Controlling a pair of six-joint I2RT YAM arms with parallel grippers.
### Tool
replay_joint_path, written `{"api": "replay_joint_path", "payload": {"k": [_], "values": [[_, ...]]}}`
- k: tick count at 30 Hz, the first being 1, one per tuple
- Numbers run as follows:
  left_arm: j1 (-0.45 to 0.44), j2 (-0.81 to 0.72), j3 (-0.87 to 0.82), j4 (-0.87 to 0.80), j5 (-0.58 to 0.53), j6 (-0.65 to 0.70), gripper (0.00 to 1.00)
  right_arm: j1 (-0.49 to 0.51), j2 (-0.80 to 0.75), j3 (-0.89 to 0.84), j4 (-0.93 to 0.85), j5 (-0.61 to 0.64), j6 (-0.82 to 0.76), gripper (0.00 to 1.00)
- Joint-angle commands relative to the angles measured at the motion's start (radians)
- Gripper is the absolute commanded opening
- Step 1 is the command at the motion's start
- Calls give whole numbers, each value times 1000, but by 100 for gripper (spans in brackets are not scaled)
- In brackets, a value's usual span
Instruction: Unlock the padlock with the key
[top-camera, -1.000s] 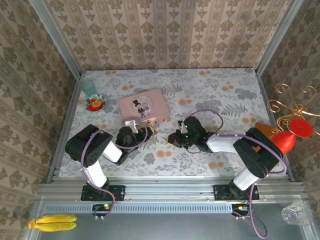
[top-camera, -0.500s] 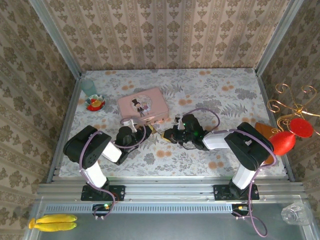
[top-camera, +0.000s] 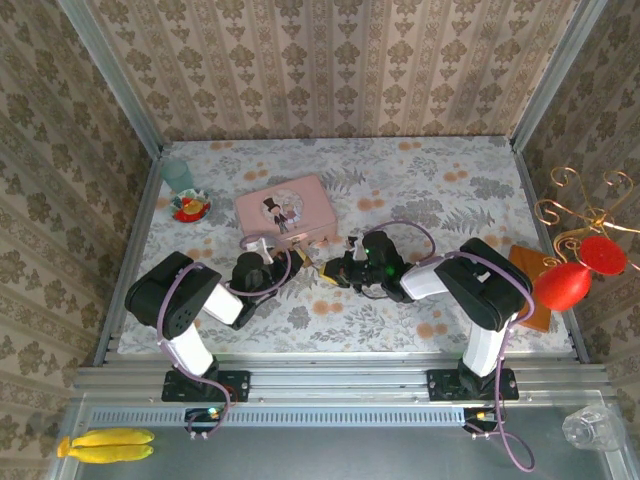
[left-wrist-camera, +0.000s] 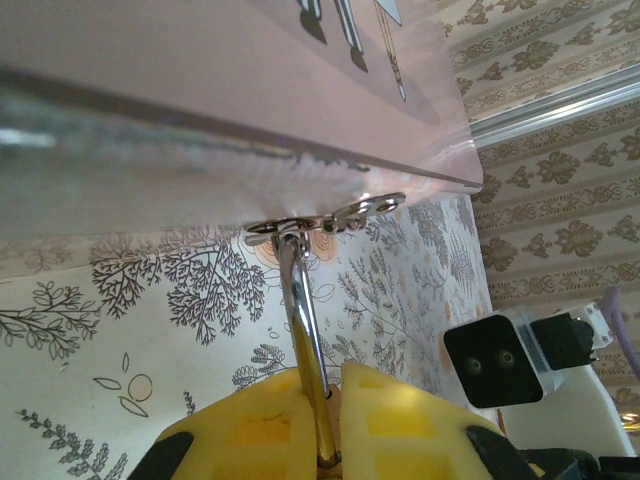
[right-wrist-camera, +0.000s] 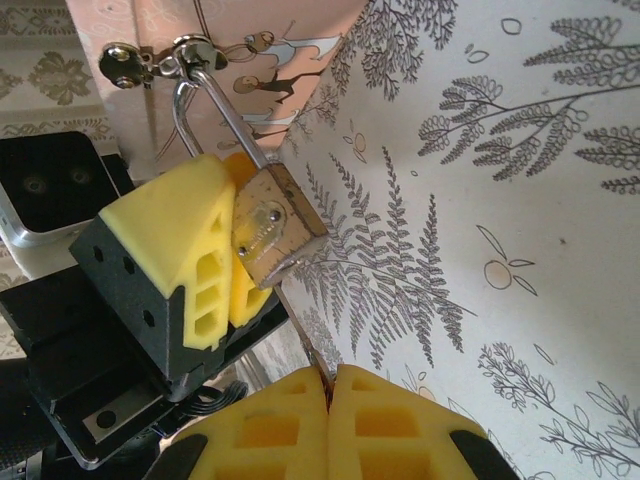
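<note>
The small brass padlock (right-wrist-camera: 275, 225) hangs by its silvery shackle (left-wrist-camera: 305, 330) from the hasp (left-wrist-camera: 320, 220) on the front of the pink tin (top-camera: 287, 212). My left gripper (left-wrist-camera: 335, 425) is shut on the padlock's body, its yellow fingers (right-wrist-camera: 190, 250) on either side of it. In the top view the left gripper (top-camera: 298, 262) sits just in front of the tin. My right gripper (right-wrist-camera: 330, 400) is shut on the key (right-wrist-camera: 305, 345). The key's thin blade points up at the padlock's underside, its tip close below the body. The right gripper (top-camera: 336, 272) is a short way right of the padlock (top-camera: 306, 262).
A teal cup (top-camera: 178, 175) and a small dish with red pieces (top-camera: 190, 207) stand at the back left. A brown board (top-camera: 530, 275) lies at the table's right edge, with a red ornament (top-camera: 570, 280) and a gold wire stand beyond it.
My right gripper has moved left across the table with the key, closing on the padlock. The left gripper has stayed on the padlock at the tin's front.
</note>
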Motion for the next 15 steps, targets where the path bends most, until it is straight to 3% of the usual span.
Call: {"api": "replay_joint_path", "payload": {"k": [1, 15], "values": [[12, 7, 35, 67, -5, -88, 0, 1, 26, -19, 73, -31, 39, 0], [3, 8, 47, 67, -2, -95, 0, 3, 105, -27, 260, -39, 160, 0]]}}
